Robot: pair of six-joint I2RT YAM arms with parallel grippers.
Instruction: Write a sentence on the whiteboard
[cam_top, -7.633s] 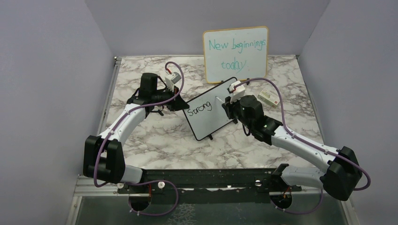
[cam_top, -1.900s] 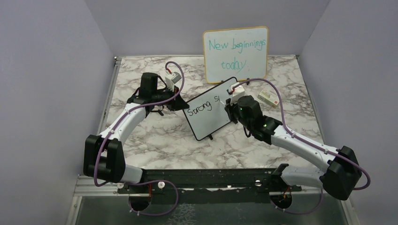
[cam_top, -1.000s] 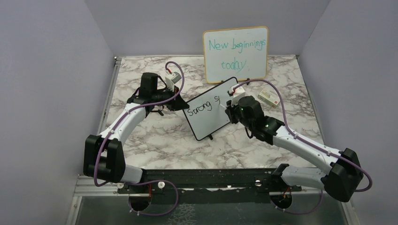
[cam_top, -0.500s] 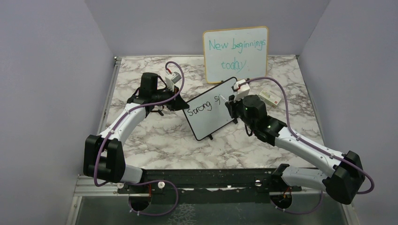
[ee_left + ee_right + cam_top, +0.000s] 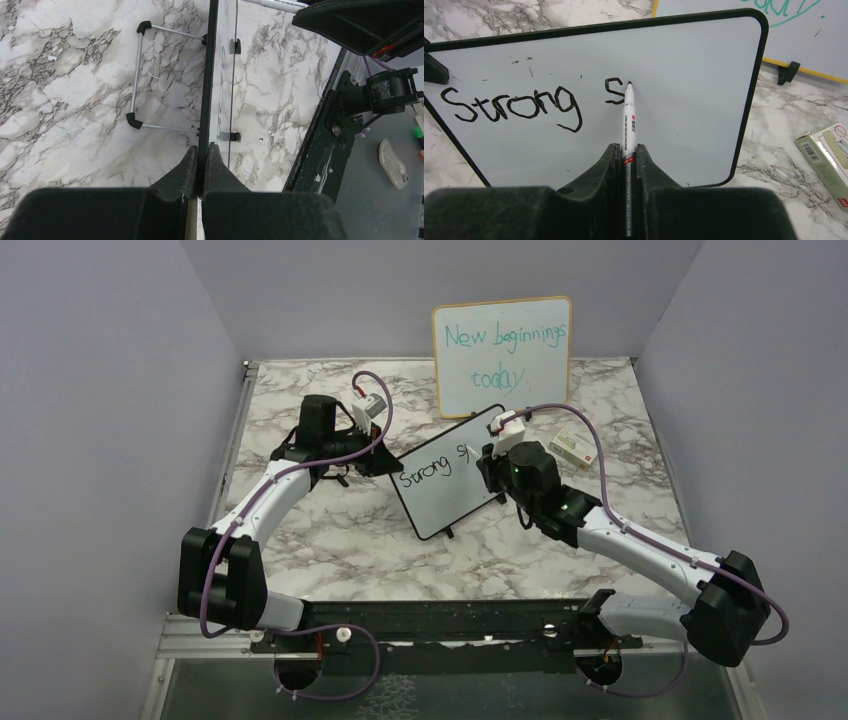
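Observation:
The small black-framed whiteboard stands tilted in the middle of the table, with "Strong S" on it in black. My left gripper is shut on the board's left edge. In the left wrist view the fingertips pinch the thin frame edge-on. My right gripper is shut on a white marker. The marker's black tip rests on the board face just right of the top of the "S". In the top view the right gripper sits at the board's right side.
A larger wood-framed board with teal writing leans against the back wall. A small box lies on the marble to the right of the right arm. The whiteboard's wire stand reaches out behind it. A black rail runs along the table's near edge.
An "S" has appeared after "Strong" since the oldest frame. Over the last second the right gripper drifted slightly right, then back left with the marker. The left arm has stayed still.

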